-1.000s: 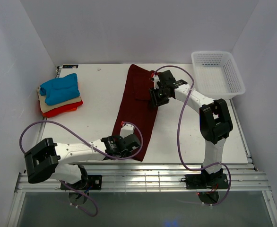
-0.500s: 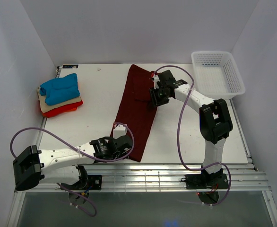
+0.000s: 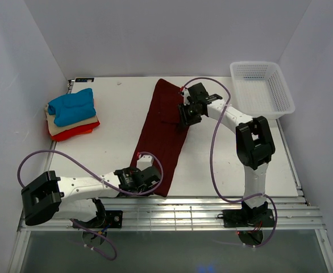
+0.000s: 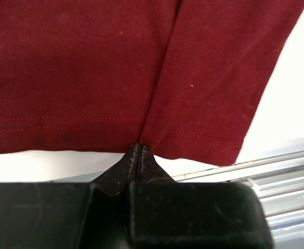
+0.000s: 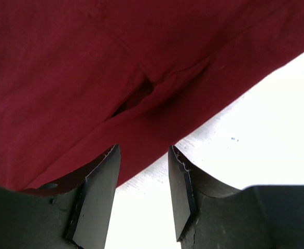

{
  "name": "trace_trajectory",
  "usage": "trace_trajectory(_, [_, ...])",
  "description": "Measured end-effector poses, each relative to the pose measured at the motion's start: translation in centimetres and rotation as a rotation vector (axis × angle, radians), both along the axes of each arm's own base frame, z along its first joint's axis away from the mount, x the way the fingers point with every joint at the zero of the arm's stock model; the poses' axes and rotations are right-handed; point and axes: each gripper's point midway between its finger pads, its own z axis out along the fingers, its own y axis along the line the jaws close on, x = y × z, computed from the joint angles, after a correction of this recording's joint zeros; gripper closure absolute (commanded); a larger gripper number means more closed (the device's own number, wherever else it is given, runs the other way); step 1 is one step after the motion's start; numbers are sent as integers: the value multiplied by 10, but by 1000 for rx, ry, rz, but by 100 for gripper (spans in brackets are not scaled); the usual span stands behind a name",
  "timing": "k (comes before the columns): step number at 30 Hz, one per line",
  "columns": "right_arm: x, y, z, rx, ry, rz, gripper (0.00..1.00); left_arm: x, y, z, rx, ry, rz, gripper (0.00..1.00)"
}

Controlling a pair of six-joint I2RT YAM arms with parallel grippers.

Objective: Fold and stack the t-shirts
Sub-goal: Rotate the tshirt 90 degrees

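The left tool (image 4: pixel 137 150) is pinched shut on the near hem of the maroon t-shirt (image 3: pixel 165 131), a long strip across the bench (image 3: pixel 118 136). The right tool (image 5: pixel 141 176) stands with jaws apart over its right edge. Folding looks underway, and the right tool likely must grip before both lift.

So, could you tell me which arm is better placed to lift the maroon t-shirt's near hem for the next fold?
Left. The left tool is shut at the near hem of the maroon t-shirt, apparently pinching it. The right tool stands open over the shirt's far right edge.
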Motion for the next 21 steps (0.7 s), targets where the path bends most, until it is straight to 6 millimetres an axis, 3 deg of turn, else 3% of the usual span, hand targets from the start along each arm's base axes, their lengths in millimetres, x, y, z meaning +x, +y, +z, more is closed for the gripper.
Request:
trace_trajectory(4, [7,4,2,8,-9,-4,52,-2,1,-4,-2,7,1,87])
trace_trajectory(5, [8,4,3,9,-11,-4,52,-2,1,-4,-4,6,2,75])
trace_trajectory(9, [14,5,2,3,-19,-14,51,-1,4,-5,9,1,0,56])
trace_trajectory(13, [34,10,6,-5,-55,-31,52,4,8,0,42,-27,-6,51])
trace_trajectory(15, [46,14,7,-7,-74,-45,59,11,4,10,56,-55,-10,51])
trace_trajectory(16, [52,15,7,-10,-81,-55,63,16,0,17,59,-71,-14,52])
trace_trajectory(18, [59,16,5,-16,-89,-67,80,27,-14,37,37,-115,-17,60])
trace_trajectory(19, [62,16,3,-19,-90,-74,92,34,-22,49,17,-141,-18,83])
trace_trajectory(20, [63,16,1,-26,-91,-80,92,39,-30,60,-7,-162,-16,100])
trace_trajectory(21, [64,15,-1,-28,-85,-91,92,44,-37,69,-25,-182,-18,100])
